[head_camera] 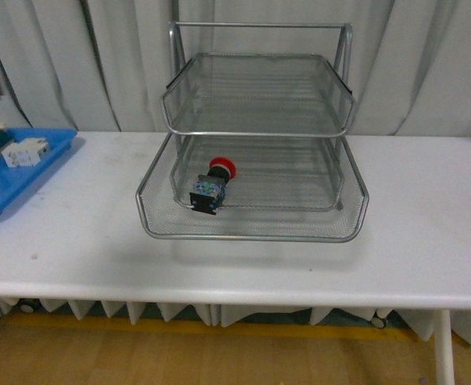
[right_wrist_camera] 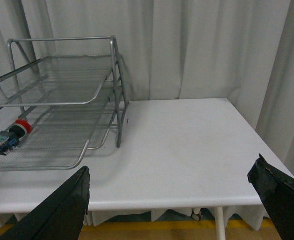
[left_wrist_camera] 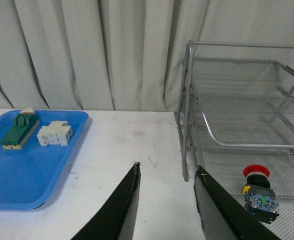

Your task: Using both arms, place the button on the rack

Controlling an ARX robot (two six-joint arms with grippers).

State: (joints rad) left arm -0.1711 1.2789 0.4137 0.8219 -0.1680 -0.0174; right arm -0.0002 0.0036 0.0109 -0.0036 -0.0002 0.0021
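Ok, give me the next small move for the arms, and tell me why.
Probably just park both arms clear of the rack, since nothing seems left to place. The button already lies in the rack's lowest tier, with no gripper touching it. The left gripper and the right gripper are both open and empty, over the table outside the rack.

Soft, even light from above fills the scene: the white worktop (head_camera: 428, 233) is bright, the rack (head_camera: 275, 218) throws only a faint shadow forward. Front view fairly sharp; in both wrist views the near jaws are dark and blurred.
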